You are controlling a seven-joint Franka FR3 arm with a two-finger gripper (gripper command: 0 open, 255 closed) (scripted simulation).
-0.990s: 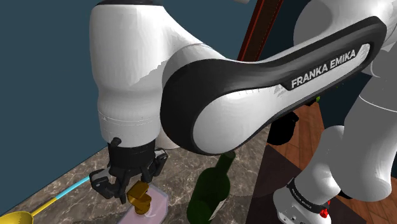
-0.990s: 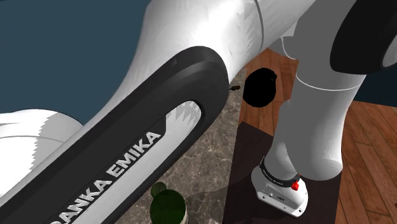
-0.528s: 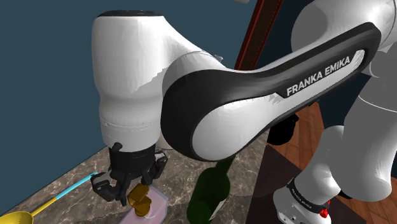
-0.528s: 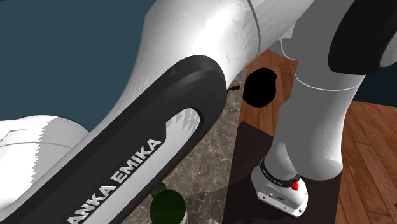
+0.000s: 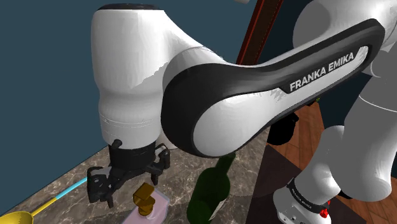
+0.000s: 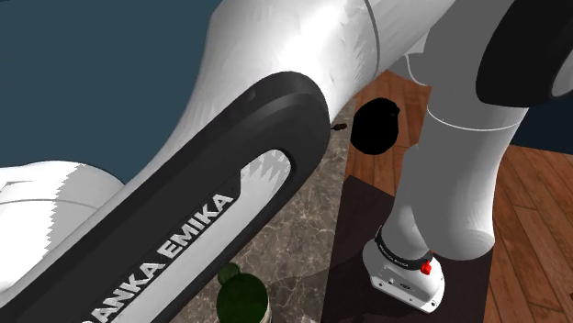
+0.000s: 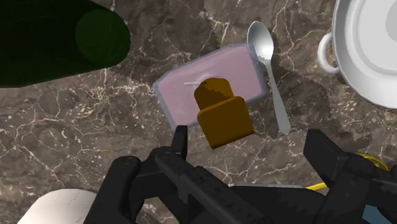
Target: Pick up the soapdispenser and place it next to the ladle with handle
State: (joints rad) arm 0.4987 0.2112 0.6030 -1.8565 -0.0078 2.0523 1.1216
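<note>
Claw (image 7: 251, 137) is open: the two fingers (image 7: 180, 141) stand apart and clasp nothing. The soap dispenser (image 7: 213, 95) stands on the marbled counter (image 7: 83, 127) just past the fingertips. Its pump head falls between the finger lines, nearer one finger than the other, and I see no touch on either side.

Shoulder view, left to right:
- Ladle (image 5: 16, 217) in the lower corner, with the handle running up toward the claw.
- Claw (image 5: 124, 179) hanging low over the counter.
- Soap dispenser (image 5: 147, 205) just beside it on the view's right, close under the fingers.
- Green bottle (image 5: 213, 191), then the stand (image 5: 305, 197).

Hidden or hard to read:
- The ladle's bowl is cut by the frame edge.
- The dispenser's body runs off the bottom edge of the shoulder view.
- In the second exterior view the arm (image 6: 184, 211) covers most of the counter's left side, and the bottle's top (image 6: 241, 294) pokes up at the bottom edge.
- In the wrist view a white pot (image 7: 369, 44) is cut at the corner, and a yellow sliver by one finger is too small for me to name.

The dispenser has a squat, pale pink, see-through body with rounded corners. A blocky orange-brown pump sits on top. A spoon (image 7: 270, 70) lies just beside it.
</note>
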